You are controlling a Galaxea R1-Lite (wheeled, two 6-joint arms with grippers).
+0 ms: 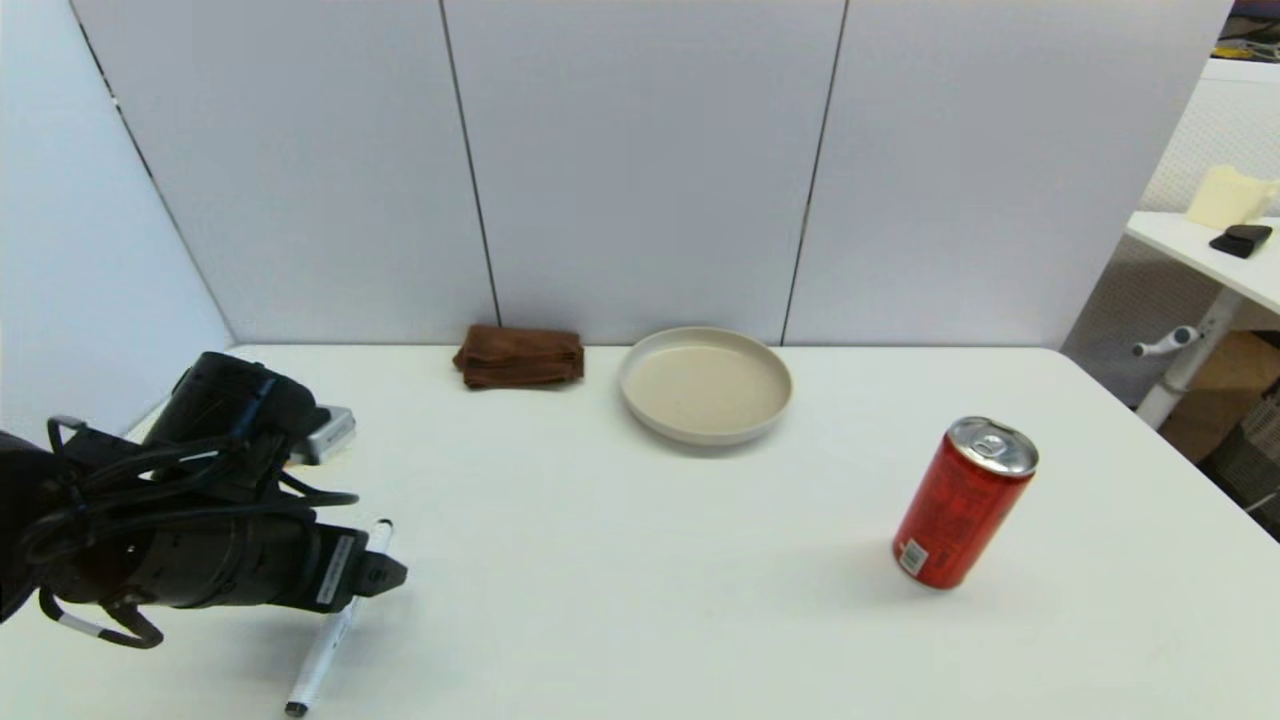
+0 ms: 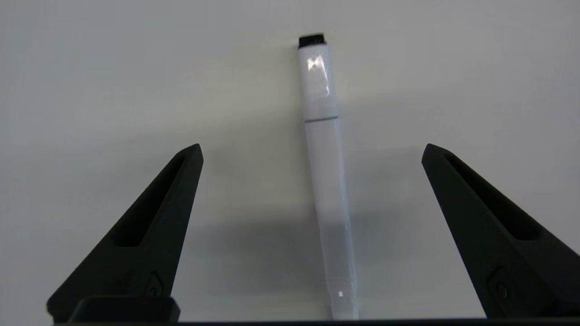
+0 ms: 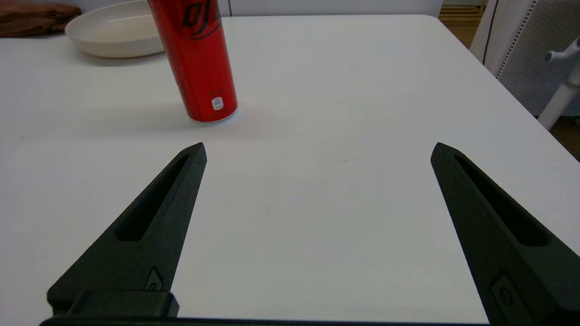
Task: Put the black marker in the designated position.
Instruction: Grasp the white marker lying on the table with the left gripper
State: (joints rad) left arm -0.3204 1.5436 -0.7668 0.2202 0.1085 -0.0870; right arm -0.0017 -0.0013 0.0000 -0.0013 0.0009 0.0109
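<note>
The black marker (image 1: 320, 660), a slim white pen with black tips, lies flat on the white table near its front left corner. My left gripper (image 1: 368, 577) hovers right over its middle and hides part of the barrel in the head view. In the left wrist view the marker (image 2: 326, 181) runs lengthwise between the two spread fingers of the left gripper (image 2: 312, 148), which is open and touches nothing. My right gripper (image 3: 317, 147) is open above bare table on the right side, outside the head view.
An empty beige plate (image 1: 705, 385) and a folded brown cloth (image 1: 520, 357) sit at the back by the wall panels. A red can (image 1: 962, 503) stands upright to the right, and shows in the right wrist view as the can (image 3: 197, 63) ahead of the fingers.
</note>
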